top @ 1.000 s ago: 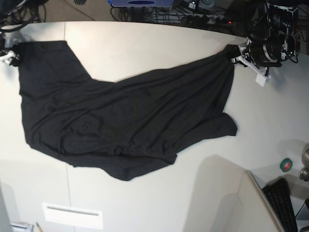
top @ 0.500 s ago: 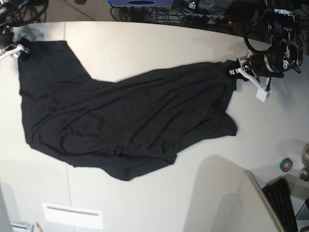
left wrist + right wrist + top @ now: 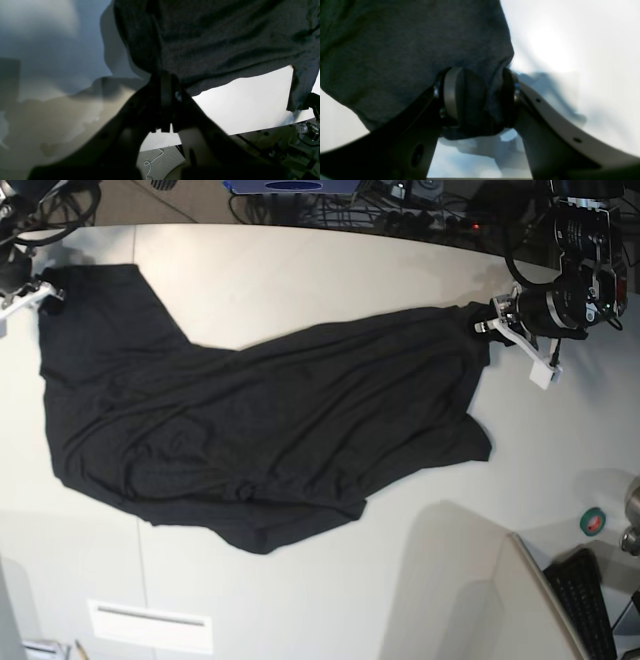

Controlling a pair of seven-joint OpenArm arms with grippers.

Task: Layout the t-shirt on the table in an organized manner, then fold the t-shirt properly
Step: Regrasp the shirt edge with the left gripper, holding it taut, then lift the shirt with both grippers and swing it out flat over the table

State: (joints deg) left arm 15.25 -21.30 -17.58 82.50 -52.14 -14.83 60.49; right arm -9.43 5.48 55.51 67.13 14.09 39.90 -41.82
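Observation:
The black t-shirt [image 3: 260, 430] lies spread and wrinkled across the off-white table [image 3: 300, 270], plain side up. At the shirt's far right corner my left gripper [image 3: 488, 320] is shut on the cloth. In the left wrist view its closed fingertips [image 3: 166, 80] pinch the t-shirt's [image 3: 225, 37] edge above the table [image 3: 250, 105]. My right gripper [image 3: 48, 288] is at the shirt's far left corner. In the right wrist view the gripper [image 3: 480, 95] has its jaws still apart, with a fold of the t-shirt [image 3: 395, 37] bunched between the pads, over the table [image 3: 570, 37].
A white vent panel [image 3: 150, 625] sits near the front left edge. At the right lie a green tape roll [image 3: 594, 521] and a keyboard [image 3: 590, 600] behind a raised divider [image 3: 530, 580]. Cables [image 3: 400, 205] crowd the far edge.
My right gripper moved right onto the shirt's left corner, and its jaws narrowed around the cloth. The left gripper drew its corner slightly nearer and stays shut.

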